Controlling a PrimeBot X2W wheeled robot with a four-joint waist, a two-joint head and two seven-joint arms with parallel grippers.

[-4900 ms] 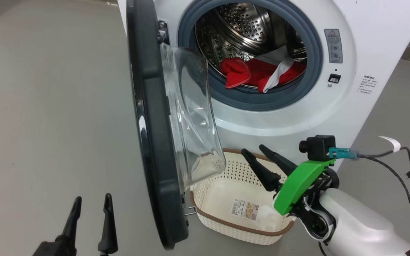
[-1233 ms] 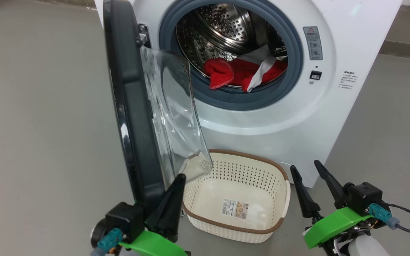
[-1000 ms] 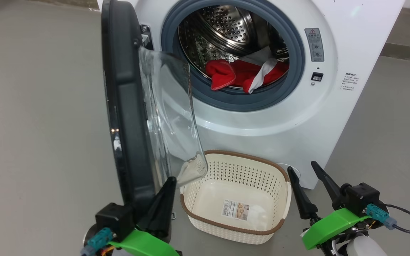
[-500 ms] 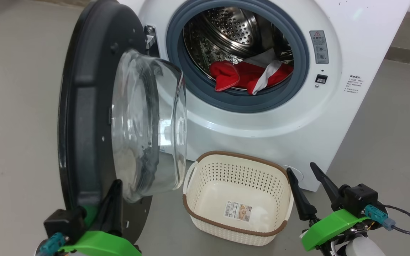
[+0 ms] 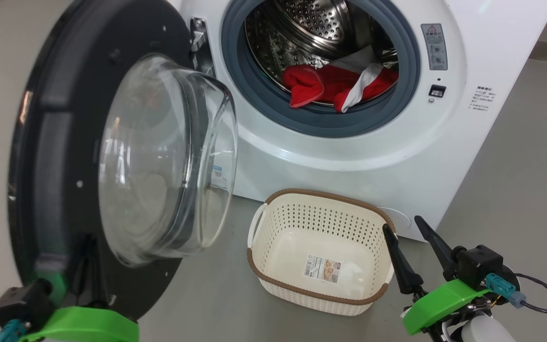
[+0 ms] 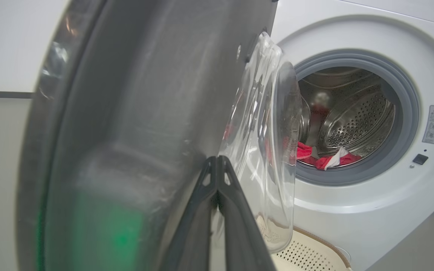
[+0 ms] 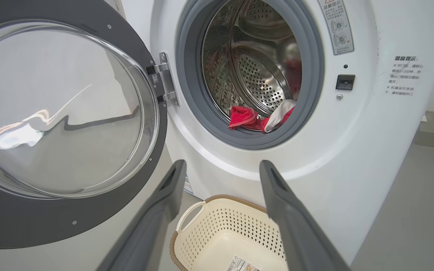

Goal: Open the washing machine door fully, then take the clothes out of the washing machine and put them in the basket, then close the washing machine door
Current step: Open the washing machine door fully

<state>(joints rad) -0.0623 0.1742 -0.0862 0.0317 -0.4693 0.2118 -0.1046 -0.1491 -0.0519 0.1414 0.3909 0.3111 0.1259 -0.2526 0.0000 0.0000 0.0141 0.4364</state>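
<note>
The washing machine door (image 5: 50, 142) stands swung wide to the left, its glass bowl (image 5: 164, 161) bulging toward me. My left gripper (image 6: 217, 160) is shut, its joined fingers lying against the door's (image 6: 126, 113) inner dark rim low down; its green wrist mount (image 5: 79, 325) sits under the door. Red clothes (image 5: 321, 85) with a white band lie at the drum's front lip in the washing machine (image 5: 330, 152). The cream basket (image 5: 321, 191) stands empty on the floor below the opening. My right gripper (image 5: 402, 225) hangs open just right of the basket, holding nothing.
Grey floor (image 5: 515, 166) spreads around the machine on both sides. A black cable (image 5: 544, 292) trails from my right wrist. The right wrist view takes in the door (image 7: 70, 222), the clothes (image 7: 256, 118) and the basket (image 7: 217, 197) between its fingers.
The door has swung much further open to the left, from edge-on to showing its inner face. My left gripper went left with it. The right gripper moved right and slightly down.
</note>
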